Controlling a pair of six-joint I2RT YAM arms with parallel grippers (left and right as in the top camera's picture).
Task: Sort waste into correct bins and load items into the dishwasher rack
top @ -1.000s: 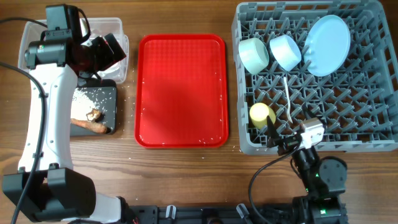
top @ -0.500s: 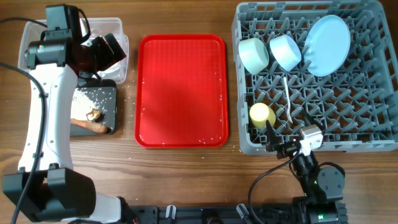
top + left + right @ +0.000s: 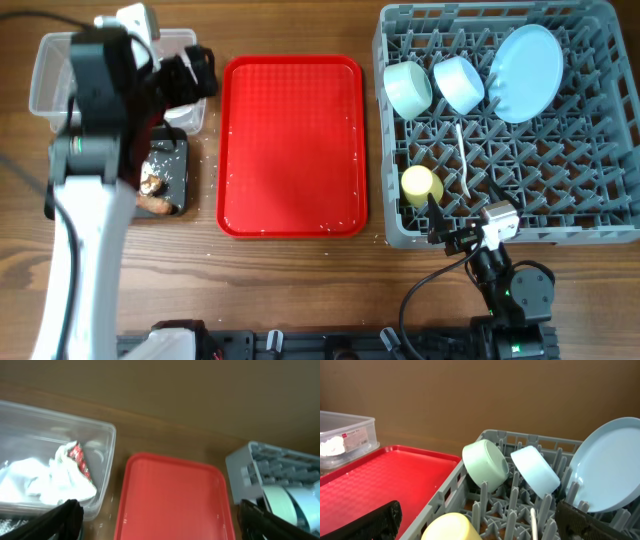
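Note:
The crumpled white paper with a red mark lies in the clear tub, also in the left wrist view. The sausage piece, brown scrap and rice lie in the black tray. My left gripper is open and empty, above the tub's right end. The grey rack holds the green bowl, light-blue bowl, plate, yellow cup and spoon. My right gripper is open and empty at the rack's front wall, near the cup.
The flat red tray lies between the bins and the rack, with a few rice grains at its edges. Rice grains are also scattered on the wood around it. My left arm covers part of the tub and the black tray from above.
My left arm has risen and moved forward, so its gripper sits over the tub's right end. The right gripper has shifted slightly toward the rack's front wall.

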